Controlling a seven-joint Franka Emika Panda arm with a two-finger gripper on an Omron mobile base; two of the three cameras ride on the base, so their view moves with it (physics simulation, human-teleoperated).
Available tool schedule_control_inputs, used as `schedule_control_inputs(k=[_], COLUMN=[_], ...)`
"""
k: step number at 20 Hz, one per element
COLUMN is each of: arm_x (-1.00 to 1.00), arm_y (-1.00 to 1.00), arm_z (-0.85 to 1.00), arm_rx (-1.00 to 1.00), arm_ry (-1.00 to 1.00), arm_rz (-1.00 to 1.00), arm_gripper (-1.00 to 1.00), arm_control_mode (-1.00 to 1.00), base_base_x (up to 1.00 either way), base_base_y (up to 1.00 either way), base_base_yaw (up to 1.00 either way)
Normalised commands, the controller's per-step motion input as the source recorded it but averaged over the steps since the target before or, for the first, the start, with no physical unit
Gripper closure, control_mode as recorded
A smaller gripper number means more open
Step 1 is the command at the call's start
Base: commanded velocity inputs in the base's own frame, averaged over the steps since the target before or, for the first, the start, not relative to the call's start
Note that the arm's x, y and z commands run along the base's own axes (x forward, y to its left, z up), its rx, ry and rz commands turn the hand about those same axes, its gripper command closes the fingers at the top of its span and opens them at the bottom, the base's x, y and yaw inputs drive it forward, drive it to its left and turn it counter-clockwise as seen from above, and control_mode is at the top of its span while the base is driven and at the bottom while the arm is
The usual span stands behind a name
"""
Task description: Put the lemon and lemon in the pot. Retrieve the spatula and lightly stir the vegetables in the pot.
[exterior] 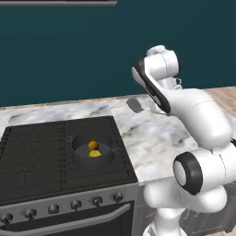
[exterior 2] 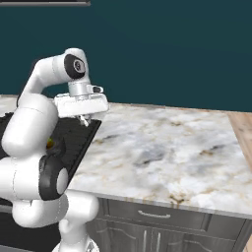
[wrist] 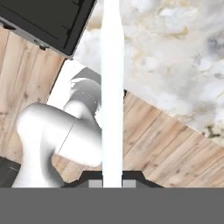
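The dark grey pot (exterior: 107, 158) stands on the right side of the stove, with the two lemons (exterior: 93, 144) (exterior: 95, 154) lying inside it. In the hand view my gripper (wrist: 112, 183) is shut on the spatula's pale handle (wrist: 112, 87), which runs straight up the picture. From the left base the spatula's flat grey blade (exterior: 134, 105) sticks out left of my forearm, over the marble counter to the right of and behind the pot. The right base view shows the gripper (exterior 2: 84, 119) pointing down beside the stove's right edge.
The black stove (exterior: 37, 152) has a row of knobs (exterior: 76, 204) along its front. A marble counter (exterior 2: 162, 147) stretches to the right and ends at a wooden surface (exterior 2: 243, 130). A dark teal wall stands behind.
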Motion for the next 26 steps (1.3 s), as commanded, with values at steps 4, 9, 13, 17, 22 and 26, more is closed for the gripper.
schedule_control_inputs(k=[4,9,13,17,22,26], arm_x=[0.12,-0.08,0.0,0.11,0.59,0.94], arm_y=[0.25,0.16,0.17,0.07,0.14,0.14], arm_z=[-0.24,-0.37,-0.07,0.0,0.0,0.0], arm_rx=[-0.02,0.03,0.05,0.05,0.0,0.0], arm_ry=[0.09,-0.04,-0.08,0.0,0.07,0.02], arm_rz=[0.38,0.32,0.31,0.33,0.33,0.22], arm_gripper=[1.0,1.0,1.0,1.0,1.0,1.0], arm_control_mode=[-1.0,-1.0,-1.0,-1.0,-1.0,-1.0], base_base_x=[0.0,0.0,0.0,0.0,0.0,0.0], base_base_y=[0.0,0.0,0.0,0.0,0.0,0.0], base_base_yaw=[0.0,0.0,0.0,0.0,0.0,0.0])
